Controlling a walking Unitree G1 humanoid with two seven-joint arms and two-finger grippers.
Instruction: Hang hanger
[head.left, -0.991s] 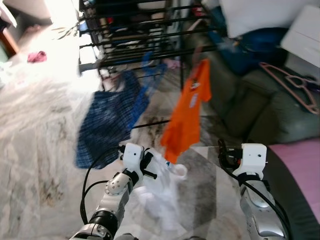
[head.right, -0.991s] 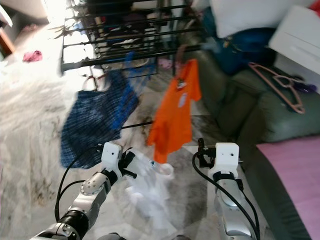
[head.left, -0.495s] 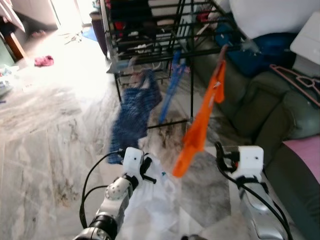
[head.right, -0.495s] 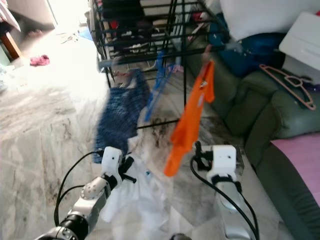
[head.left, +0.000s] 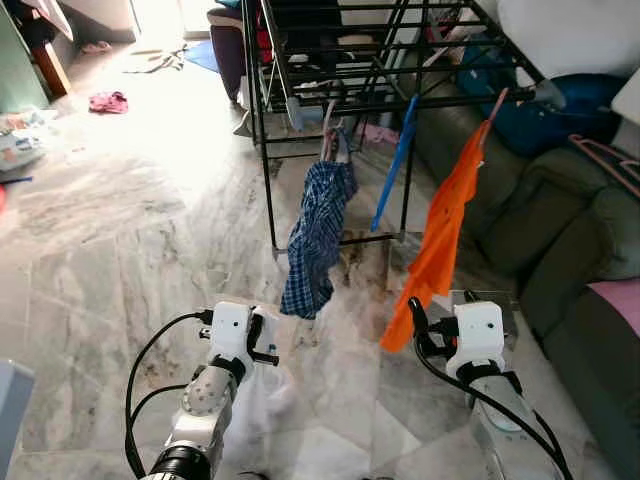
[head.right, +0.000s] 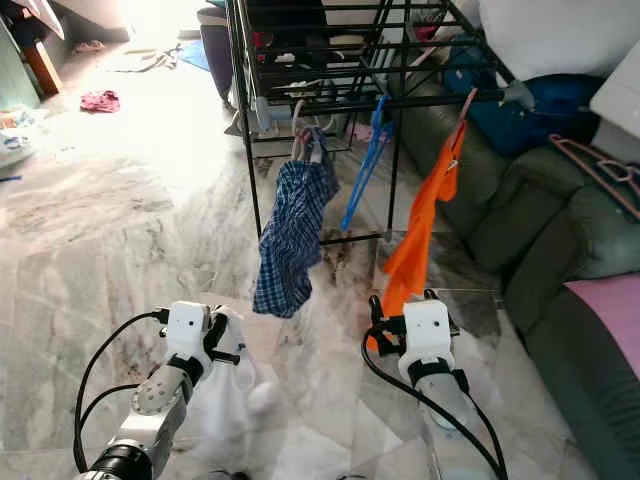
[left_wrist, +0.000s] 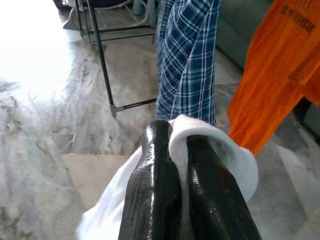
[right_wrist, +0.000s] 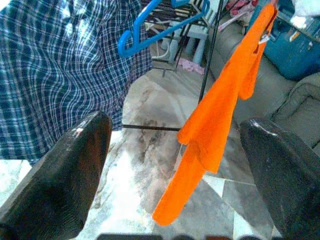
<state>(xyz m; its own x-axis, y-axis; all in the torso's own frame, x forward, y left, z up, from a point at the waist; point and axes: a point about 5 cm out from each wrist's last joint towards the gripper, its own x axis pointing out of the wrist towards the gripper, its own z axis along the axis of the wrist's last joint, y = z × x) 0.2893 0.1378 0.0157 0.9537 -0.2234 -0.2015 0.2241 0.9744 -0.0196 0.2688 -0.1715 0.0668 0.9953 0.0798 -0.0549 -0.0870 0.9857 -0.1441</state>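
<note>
**Orange and plaid on the black rack: your view at this moment**

Orange T-shirt (head.left: 440, 245), soft cloth: it hangs from the right end of the black metal drying rack (head.left: 400, 60), on a pinkish hanger hook. Half a second ago you saw it edge-on and blurred; now it hangs sharp; your head camera has swung, and the shirt has turned too.

Blue-and-white plaid shirt (head.left: 317, 235): it hangs from the rack's upper front bar, left of the orange one. It showed earlier as a smeared blue mass and is now crisp.

Blue plastic hanger (head.left: 397, 165), bare: it hangs on the rack between the two shirts.

Pink plastic hanger (head.left: 608, 160): it lies on the dark green sofa (head.left: 560, 230) at your right, well apart from the rack.

Left gripper (left_wrist: 172, 145): its fingers (left_wrist: 152, 185) are pressed together on a white cloth garment (left_wrist: 220, 150), which drapes down over the grey marble floor (head.left: 120, 250). It is low in front of you, as before.

Right gripper (right_wrist: 170, 165): its fingers (right_wrist: 67, 175) stand wide apart with nothing between them, just beside the hem of the orange T-shirt. The hem has come closer to this gripper in your view than a second ago.

Small pink cloth (head.left: 108, 101): it lies on the floor, far left.
</note>
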